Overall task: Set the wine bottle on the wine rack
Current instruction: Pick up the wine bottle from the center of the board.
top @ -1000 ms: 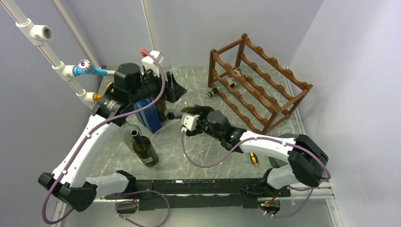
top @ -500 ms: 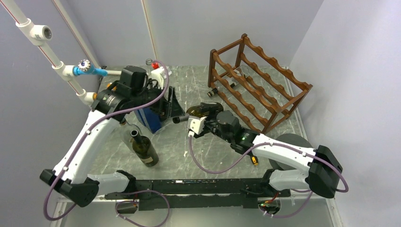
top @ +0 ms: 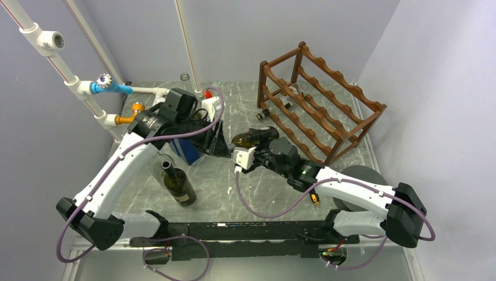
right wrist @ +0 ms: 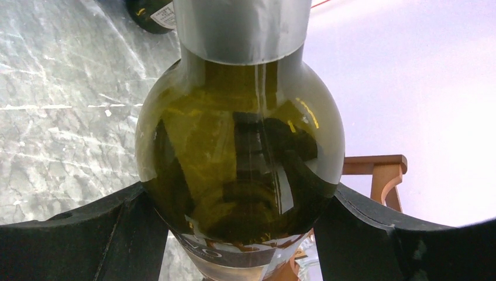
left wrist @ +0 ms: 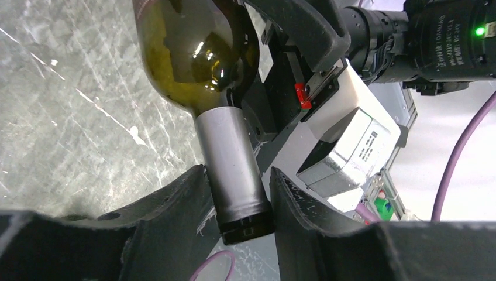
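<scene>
The wine bottle (top: 243, 139) is dark green glass with a silver foil neck, and it hangs level above the table between the two arms. My right gripper (top: 260, 140) is shut on its wide body (right wrist: 240, 146), one finger on each side (right wrist: 240, 190). My left gripper (top: 225, 147) is closing on the foil neck (left wrist: 231, 164), its two fingers on either side of the neck near the cap (left wrist: 237, 171). The wine rack (top: 319, 105) is reddish-brown with wavy rails and stands at the back right, just beyond the bottle's base; a corner of it (right wrist: 380, 172) shows behind the bottle.
A second green bottle (top: 175, 181) stands upright at the near left, next to a blue box (top: 188, 149). Two bottles (top: 266, 113) lie in the rack's lowest tier. White pipes with a blue valve (top: 108, 85) run along the left wall.
My left arm came down to the bottle's neck, and its jaws began to close on it. The right arm shifted slightly right with the bottle, then held still.
</scene>
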Robot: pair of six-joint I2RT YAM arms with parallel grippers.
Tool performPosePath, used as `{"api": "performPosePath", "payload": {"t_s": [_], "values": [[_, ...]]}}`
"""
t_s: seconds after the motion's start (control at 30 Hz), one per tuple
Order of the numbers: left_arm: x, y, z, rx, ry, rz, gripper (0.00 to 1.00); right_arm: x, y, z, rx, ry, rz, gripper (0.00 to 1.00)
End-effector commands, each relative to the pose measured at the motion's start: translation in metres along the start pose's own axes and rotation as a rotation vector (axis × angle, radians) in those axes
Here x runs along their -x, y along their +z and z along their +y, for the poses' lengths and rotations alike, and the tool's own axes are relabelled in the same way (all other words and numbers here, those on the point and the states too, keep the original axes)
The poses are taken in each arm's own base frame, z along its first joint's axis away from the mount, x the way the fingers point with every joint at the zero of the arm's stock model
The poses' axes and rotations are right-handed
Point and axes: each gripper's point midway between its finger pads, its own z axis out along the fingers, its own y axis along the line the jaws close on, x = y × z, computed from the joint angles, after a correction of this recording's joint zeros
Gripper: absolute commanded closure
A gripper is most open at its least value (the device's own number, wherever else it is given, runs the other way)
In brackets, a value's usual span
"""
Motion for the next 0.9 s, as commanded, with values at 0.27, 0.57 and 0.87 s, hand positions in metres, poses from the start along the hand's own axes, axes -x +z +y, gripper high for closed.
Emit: {"api": "performPosePath", "payload": {"t_s": [0.27,0.57,0.87], "values": [[-0.024,0.02,0.0,-0.046,0.019,0.161,0.71,0.048,-0.003,-0.051,-0.147,-0.081,-0.094,1.0],[-0.043,0.038,0.029,0.06,-0.011,0.159,1.0,0.023,0.024,-0.011,-0.101,-0.029,-0.048,0.91],[-0.04,0.046,0.065,0.226,-0.062,0.048,1.0,-0.019,0.033,0.059,-0.003,0.138,0.028,0.41]]}}
